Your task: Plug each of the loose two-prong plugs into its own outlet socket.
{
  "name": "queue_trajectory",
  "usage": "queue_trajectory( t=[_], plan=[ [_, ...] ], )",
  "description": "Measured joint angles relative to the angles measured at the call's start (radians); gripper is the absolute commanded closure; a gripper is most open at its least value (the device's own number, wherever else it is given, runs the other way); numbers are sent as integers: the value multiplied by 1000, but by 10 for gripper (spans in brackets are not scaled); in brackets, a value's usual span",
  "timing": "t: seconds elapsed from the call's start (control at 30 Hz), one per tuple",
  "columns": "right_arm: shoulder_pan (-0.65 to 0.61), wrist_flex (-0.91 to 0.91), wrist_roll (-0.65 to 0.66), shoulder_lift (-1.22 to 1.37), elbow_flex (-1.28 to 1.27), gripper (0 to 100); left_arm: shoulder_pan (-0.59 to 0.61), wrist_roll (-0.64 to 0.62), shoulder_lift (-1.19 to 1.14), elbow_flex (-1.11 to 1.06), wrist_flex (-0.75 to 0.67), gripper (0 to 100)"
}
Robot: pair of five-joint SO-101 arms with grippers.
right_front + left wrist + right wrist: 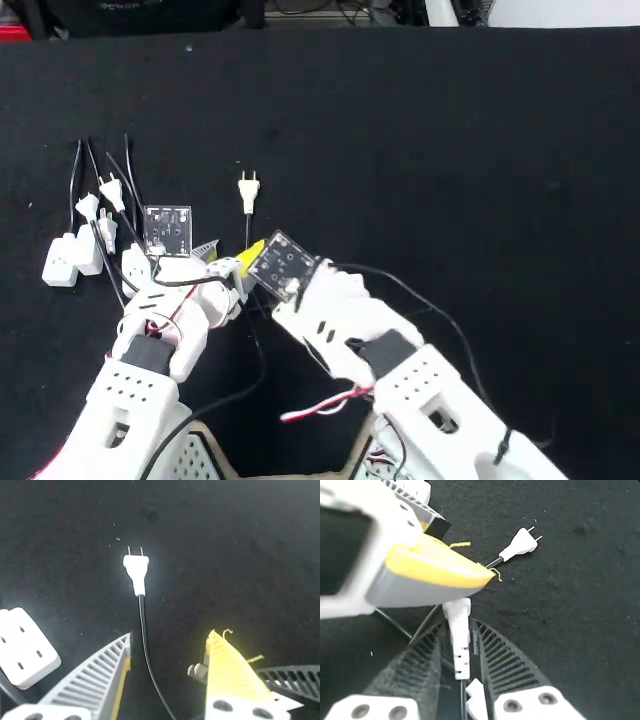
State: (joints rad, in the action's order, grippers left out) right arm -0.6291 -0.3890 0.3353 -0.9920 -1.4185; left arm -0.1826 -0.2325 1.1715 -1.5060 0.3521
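Bright, even light came from overhead. The black table (450,150) soaked it up and looked matte, with pale lint specks catching the light. Shadows were soft and faint against the dark cloth. The white arm shells (340,320) glared, close to washed out. In the left wrist view the loose plug (136,572) burned pure white with a faint halo, and the outlet block (25,647) shone nearly as hard. In the right wrist view the held plug (460,650) glowed between the dark fingers (505,660) of the right gripper (459,624). A yellow finger (435,570) above it was lit on top and grey-shaded beneath.
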Motion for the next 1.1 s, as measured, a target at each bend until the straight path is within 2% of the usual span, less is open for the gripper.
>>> queue_trajectory(
  t=[0.23, 0.37, 0.5, 1.1],
  plan=[
    [0, -5, -8, -117, -51, 988, 2, 0, 0, 0, -2, 765],
    [0, -5, -95, -124, -51, 988, 2, 2, 9, 0, -2, 765],
    [0, -5, -126, -124, -51, 988, 2, 2, 9, 0, -5, 765],
    [2, -32, -132, -198, -52, 988, 3, 2, 14, -5, -9, 766]
  ],
)
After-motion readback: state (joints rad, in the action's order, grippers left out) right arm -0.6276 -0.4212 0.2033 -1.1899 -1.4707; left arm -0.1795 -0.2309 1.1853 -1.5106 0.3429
